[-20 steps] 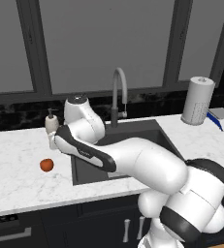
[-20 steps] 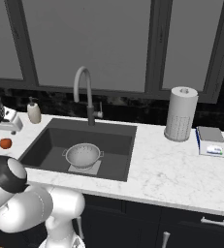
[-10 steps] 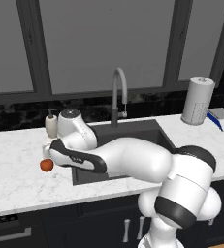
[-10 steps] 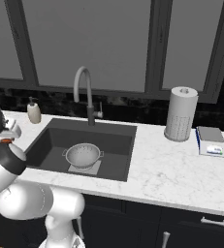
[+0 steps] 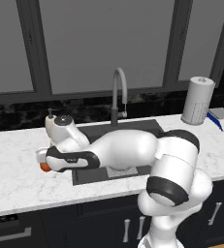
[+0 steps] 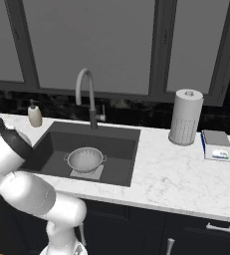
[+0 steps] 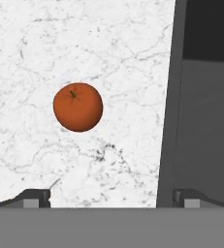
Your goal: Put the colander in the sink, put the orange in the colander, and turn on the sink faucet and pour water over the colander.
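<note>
One orange (image 7: 78, 107) lay on the white marble table (image 7: 60, 48), just left of the sink (image 7: 200, 121) rim as the hand view showed it, with its green stem spot turned up toward the camera. The gripper (image 7: 111, 196) hung above the table with its jaws spread wide and nothing between them; the two dark fingertips (image 7: 36, 197) stood far apart at the bottom of that view, one over the marble and the other over the dark rim of the sink. The orange sat ahead of the fingertips, nearer the one over the marble, and touched neither.

From the left base view the arm reached low across the front of the sink, and a sliver of the orange (image 5: 45, 167) showed at the end of the hand, on the table to the left of the basin. The sink faucet (image 5: 119, 92) rose behind the sink (image 5: 133, 128), its spout arching forward over it.

From the right base view the colander (image 6: 85, 159) stood upright inside the sink (image 6: 121, 149), on the light grey square at its bottom, and held nothing. The sink faucet (image 6: 88, 94) stood behind it, with a small cream soap dispenser (image 6: 35, 114) to its left on the table (image 6: 176, 169). Well to the right of the sink stood a paper towel roll (image 6: 185, 117), and beyond it a small scale (image 6: 216, 145).
</note>
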